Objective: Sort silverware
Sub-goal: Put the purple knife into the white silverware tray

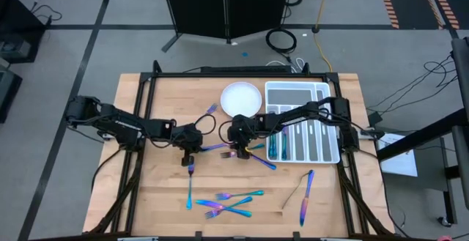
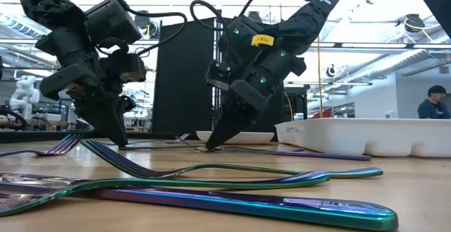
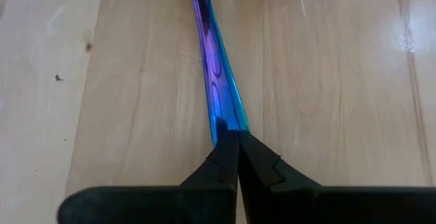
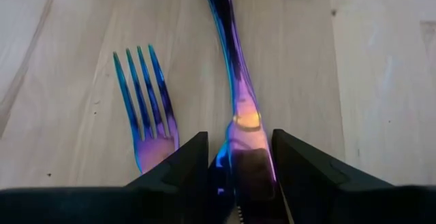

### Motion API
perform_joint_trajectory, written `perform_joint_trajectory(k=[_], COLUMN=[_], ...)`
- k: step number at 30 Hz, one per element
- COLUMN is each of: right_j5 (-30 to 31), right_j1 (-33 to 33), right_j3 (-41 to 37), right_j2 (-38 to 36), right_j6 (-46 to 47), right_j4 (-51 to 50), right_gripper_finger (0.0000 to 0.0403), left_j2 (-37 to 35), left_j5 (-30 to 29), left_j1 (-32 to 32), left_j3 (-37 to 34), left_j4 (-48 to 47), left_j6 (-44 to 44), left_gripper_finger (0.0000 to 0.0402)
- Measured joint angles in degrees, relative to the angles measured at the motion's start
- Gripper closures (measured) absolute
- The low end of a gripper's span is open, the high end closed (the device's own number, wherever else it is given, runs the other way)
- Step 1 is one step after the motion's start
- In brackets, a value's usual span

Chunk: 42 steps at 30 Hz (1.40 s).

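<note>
An iridescent blue-purple knife (image 1: 212,148) lies between my two grippers at mid-table. My left gripper (image 1: 189,155) (image 3: 236,137) is shut at the knife's handle end. My right gripper (image 1: 237,149) (image 4: 240,176) is open, with one finger on either side of the knife's blade (image 4: 244,125); I cannot tell whether they touch it. A fork (image 4: 146,112) lies on the wood just beside the right fingers. More silverware is scattered near the table's front: several forks (image 1: 223,203), a knife (image 1: 305,195) and a piece (image 1: 190,186) below my left gripper. My left gripper pinches the end of the knife's handle (image 3: 221,123) between its two fingertips. The fingers slant down from the table's left side and lie along the knife. The knife runs away from them low over the wood; whether it is lifted clear I cannot tell.
A round white plate (image 1: 240,98) sits at the far middle, with a fork (image 1: 210,110) to its left. The white compartmented tray (image 1: 327,135) at the far right holds several pieces. Another piece (image 1: 261,161) lies just right of my right gripper. Bare wood at the near left.
</note>
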Motion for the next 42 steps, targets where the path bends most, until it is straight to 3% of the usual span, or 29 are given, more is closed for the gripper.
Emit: perform_joint_trajectory(k=[9, 19, 26, 35, 42], right_j5=[6.4, 6.9, 8.2, 7.8, 7.6], right_j1=[0.7, 0.6, 0.5, 0.3, 0.3], right_j3=[0.0, -0.1, -0.2, -0.3, 3.7], right_j2=[-0.1, 0.0, -0.9, -1.9, -1.8], right_j6=[-2.3, -3.7, -3.3, -3.3, -1.2], right_j4=[-3.0, -3.0, -3.1, -3.5, -5.3], right_gripper_finger=[0.0259, 0.0354, 0.0354, 0.0394, 0.0403], left_j2=[0.0, 0.0, -2.9, -6.6, -6.4], left_j5=[0.0, 0.0, -0.9, -9.3, -9.5], left_j1=[0.0, 0.0, 0.0, 0.0, 0.0], left_j3=[0.0, -0.1, 1.3, 3.7, 3.7], left_j4=[0.0, 0.4, 1.0, 3.2, 0.5], left_j6=[0.1, 0.1, 0.2, 2.0, 2.0], left_gripper_finger=[0.04, 0.04, 0.04, 0.04, 0.04])
